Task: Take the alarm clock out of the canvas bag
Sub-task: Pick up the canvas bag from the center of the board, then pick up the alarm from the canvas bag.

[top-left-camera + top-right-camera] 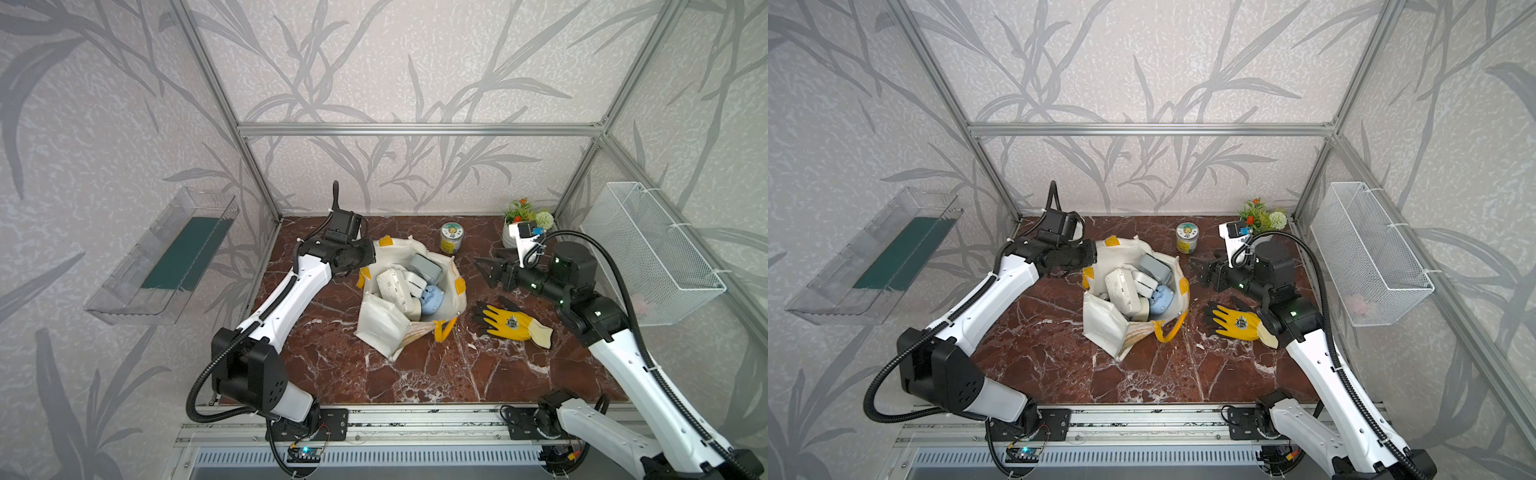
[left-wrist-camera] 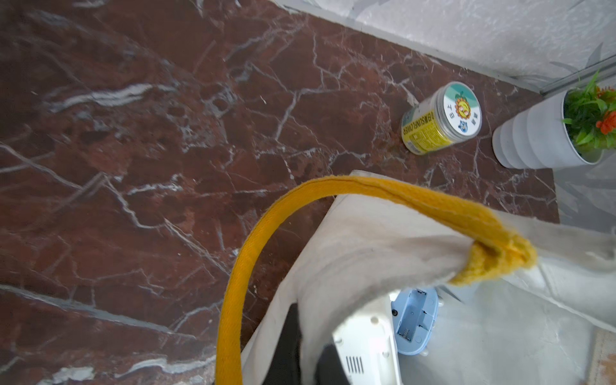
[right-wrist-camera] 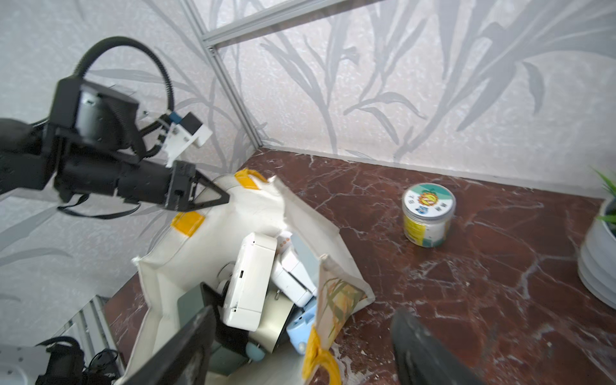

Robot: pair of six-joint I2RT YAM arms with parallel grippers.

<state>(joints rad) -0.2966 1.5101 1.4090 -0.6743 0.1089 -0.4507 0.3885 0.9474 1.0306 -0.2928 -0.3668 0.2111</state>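
The canvas bag (image 1: 380,328) sits on the table (image 1: 415,374) at the centre of both top views, slumped, with its mouth open upward; inside lie a white alarm clock (image 1: 392,284) uppermost, a grey clock (image 1: 426,267) at the mouth's upper right, and a blue clock (image 1: 432,301) partly under the white one. The left hand (image 1: 370,255) is clamped on the bag's rim at the mouth's upper left, cloth pinched between its fingers; the right hand (image 1: 485,272) hangs just right of the bag, jaws wide apart, holding nothing. The step in hand looks like the reach in. To do it well, the left hand should hold the rim taut and high so the mouth gapes; the right should come over the near rim and down, not push through it. The white clock seems the easiest pick, being on top; its narrow sides should suit the jaws better than its broad face. Close on hard plastic only, clear of cloth and the yellow handle (image 1: 444,328); lift straight and slowly, since the clocks lean on one another; set down away from the glove (image 1: 511,322).
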